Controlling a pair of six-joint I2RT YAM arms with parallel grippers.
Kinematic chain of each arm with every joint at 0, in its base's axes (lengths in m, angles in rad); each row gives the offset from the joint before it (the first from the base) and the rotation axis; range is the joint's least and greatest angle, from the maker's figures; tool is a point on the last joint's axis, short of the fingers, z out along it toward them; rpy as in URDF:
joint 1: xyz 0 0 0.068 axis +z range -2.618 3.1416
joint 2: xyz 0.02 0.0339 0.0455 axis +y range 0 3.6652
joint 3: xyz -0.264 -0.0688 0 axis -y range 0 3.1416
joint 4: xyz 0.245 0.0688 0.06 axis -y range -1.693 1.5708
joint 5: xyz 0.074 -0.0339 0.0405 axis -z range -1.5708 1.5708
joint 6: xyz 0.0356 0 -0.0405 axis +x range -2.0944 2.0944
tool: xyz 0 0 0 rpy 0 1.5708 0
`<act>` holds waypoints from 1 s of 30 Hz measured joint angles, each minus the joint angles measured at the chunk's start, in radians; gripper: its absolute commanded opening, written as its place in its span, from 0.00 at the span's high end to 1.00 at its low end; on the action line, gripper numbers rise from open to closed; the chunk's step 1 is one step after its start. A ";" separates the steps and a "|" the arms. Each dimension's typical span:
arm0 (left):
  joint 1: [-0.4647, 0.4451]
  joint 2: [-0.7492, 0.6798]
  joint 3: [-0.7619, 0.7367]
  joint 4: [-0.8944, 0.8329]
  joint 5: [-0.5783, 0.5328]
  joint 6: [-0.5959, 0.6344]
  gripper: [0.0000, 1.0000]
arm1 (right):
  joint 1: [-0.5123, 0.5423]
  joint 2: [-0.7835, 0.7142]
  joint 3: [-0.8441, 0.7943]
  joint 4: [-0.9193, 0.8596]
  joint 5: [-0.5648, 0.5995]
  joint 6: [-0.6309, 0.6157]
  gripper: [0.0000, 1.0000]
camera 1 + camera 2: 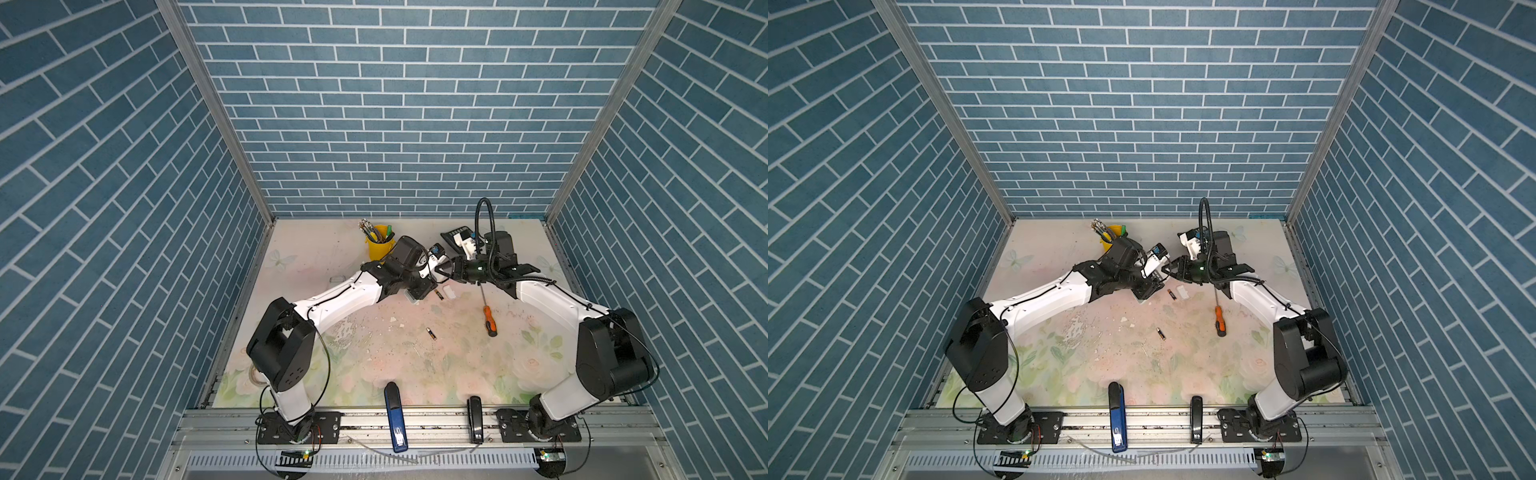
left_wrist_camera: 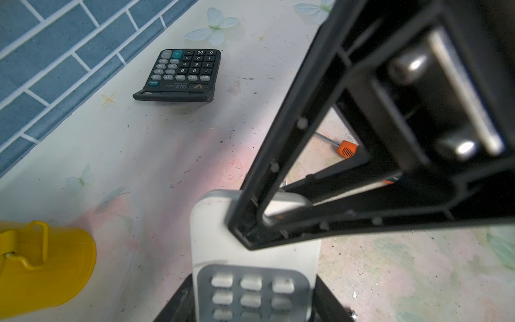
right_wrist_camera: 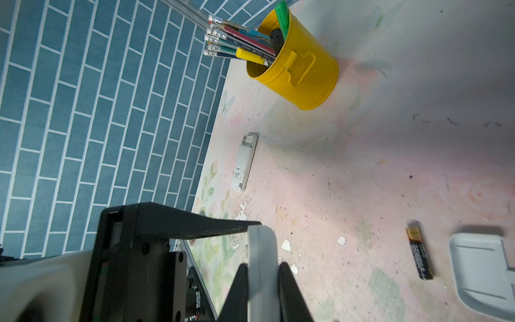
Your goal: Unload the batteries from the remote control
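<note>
Right end effector (image 3: 262, 267), arm (image 1: 548, 299) extended inward, pinches remote control (image 3: 262, 242).

Yellow cup (image 1: 379, 248) w/ pencils, rear centre; calculator (image 2: 181, 74) near back wall; orange-handled screwdriver (image 1: 488, 318) right of centre; blue stapler (image 1: 395, 415) & black stapler (image 1: 475, 419) at front edge.

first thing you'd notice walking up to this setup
The two arms meet mid-table, with the left gripper and the right gripper both clamped on one white remote held off the surface. Nearer the camera, a loose battery and a second battery lie on the floral table, with an orange-handled screwdriver to their right.
</note>
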 measured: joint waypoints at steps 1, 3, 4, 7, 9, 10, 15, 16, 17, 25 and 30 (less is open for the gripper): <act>0.000 -0.002 -0.003 0.003 -0.001 -0.002 0.41 | 0.000 -0.001 -0.003 0.003 0.001 0.000 1.00; -0.001 -0.010 -0.018 0.011 -0.003 -0.008 0.40 | 0.000 -0.001 -0.008 0.009 0.001 0.004 1.00; -0.002 -0.016 -0.027 0.014 -0.005 -0.013 0.39 | 0.000 -0.001 -0.012 0.013 0.001 0.007 1.00; -0.004 -0.033 -0.053 0.025 -0.014 -0.025 0.38 | 0.007 -0.001 -0.016 0.014 0.006 0.019 1.00; -0.006 -0.045 -0.063 0.031 -0.019 -0.032 0.37 | 0.006 -0.001 -0.020 0.014 0.019 0.030 1.00; -0.006 -0.053 -0.068 0.034 -0.021 -0.037 0.36 | 0.006 -0.001 -0.023 0.014 0.026 0.034 1.00; -0.006 -0.101 -0.077 0.045 -0.036 -0.062 0.35 | 0.004 -0.001 -0.024 0.014 0.045 0.041 1.00; -0.006 -0.111 -0.077 0.047 -0.037 -0.067 0.35 | 0.004 -0.001 -0.024 0.014 0.048 0.041 1.00; -0.006 -0.117 -0.078 0.047 -0.037 -0.072 0.35 | 0.003 -0.001 -0.024 0.014 0.051 0.041 1.00; 0.103 -0.237 -0.244 0.108 0.047 -0.294 0.35 | -0.024 -0.040 -0.038 0.005 0.058 0.039 1.00; 0.237 -0.281 -0.393 0.251 0.176 -0.553 0.35 | -0.044 -0.112 -0.038 -0.016 0.053 0.015 1.00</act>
